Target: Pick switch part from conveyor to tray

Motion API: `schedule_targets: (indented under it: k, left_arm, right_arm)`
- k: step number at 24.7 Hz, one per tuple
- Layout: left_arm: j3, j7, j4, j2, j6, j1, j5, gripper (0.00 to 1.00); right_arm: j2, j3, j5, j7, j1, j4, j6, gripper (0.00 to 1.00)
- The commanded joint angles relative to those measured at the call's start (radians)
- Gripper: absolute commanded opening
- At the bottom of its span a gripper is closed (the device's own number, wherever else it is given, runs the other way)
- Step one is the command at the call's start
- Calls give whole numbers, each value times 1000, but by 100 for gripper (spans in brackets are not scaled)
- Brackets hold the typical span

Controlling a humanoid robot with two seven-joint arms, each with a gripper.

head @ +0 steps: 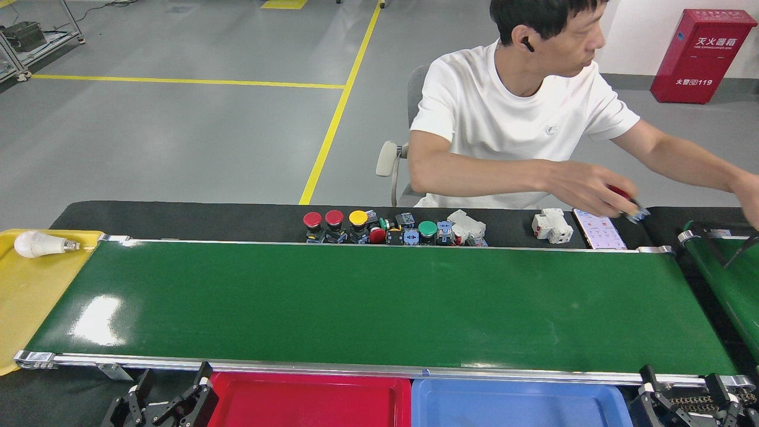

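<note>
L gripper (pixel 168 396) is seen low at the bottom-left edge, its black fingers (pixel 198 391) spread apart w/ nothing between them, just under the near rail of the conveyor (pixel 379 302). R gripper (pixel 682 394) is seen at the bottom-right edge, fingers also spread and empty, touching nothing. No switch part is carried on the belt's green surface, so nothing lies near either set of fingers. Switch parts (pixel 379 228) are lined up beyond the far rail on a black mat (pixel 178 216), well apart from both grippers: red, yellow and green push-buttons w/ blue contact blocks, plus white breakers (pixel 551 225) further right. One red part (pixel 622 196) is pinched in a person's hand (pixel 593 190), above the mat near the belt's far-right corner; a phone (pixel 599 230) lies just beside it. A red tray (pixel 308 400) and a blue tray (pixel 516 403) are set side by side under the near rail, between the two grippers, the red one just beside the L fingers. A yellow tray (pixel 29 296) sits at the belt's left end, w/ a white bulb (pixel 38 244) lying in it. A 2nd green belt (pixel 729 279) is seen at far right.
</note>
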Motion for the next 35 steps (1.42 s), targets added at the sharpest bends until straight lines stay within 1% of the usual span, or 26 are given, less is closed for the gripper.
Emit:
schedule_targets:
  k: [1, 12, 14, 16, 18, 22, 24, 29, 31, 35]
  left_arm:
    - [9, 11, -11, 7, -22, -8, 3, 100]
    - [10, 22, -11, 4, -34, -11, 5, 100]
    - [12, 49, -11, 4, -32, -11, 5, 100]
    - [18, 101, -11, 4, -34, -11, 5, 100]
    - [20, 120, -11, 6, -34, -11, 5, 100]
    - [20, 120, -11, -2, -66, -11, 10, 100]
    - [21, 120, -11, 0, -65, -11, 10, 100]
    - [21, 77, -11, 34, -52, -11, -18, 100]
    - [21, 77, -11, 32, -51, -11, -55, 100]
    - [23, 77, -11, 23, -51, -11, -58, 100]
  right_arm:
    - [1, -9, -1, -6, -3, -12, -4, 99]
    - [7, -9, -1, -2, -5, -12, -20, 99]
    - [13, -9, -1, 3, -5, -12, -35, 99]
    - [13, -9, -1, 4, -5, -12, -37, 99]
    - [15, -9, -1, 10, -8, -12, -37, 99]
    - [19, -9, -1, 10, -8, -12, -37, 99]
    - [19, -9, -1, 10, -8, -12, -37, 99]
    - [19, -9, -1, 10, -9, -8, -35, 99]
    - [19, -9, -1, 12, -9, -8, -32, 99]
    - [18, -17, -1, 29, -9, -8, -29, 99]
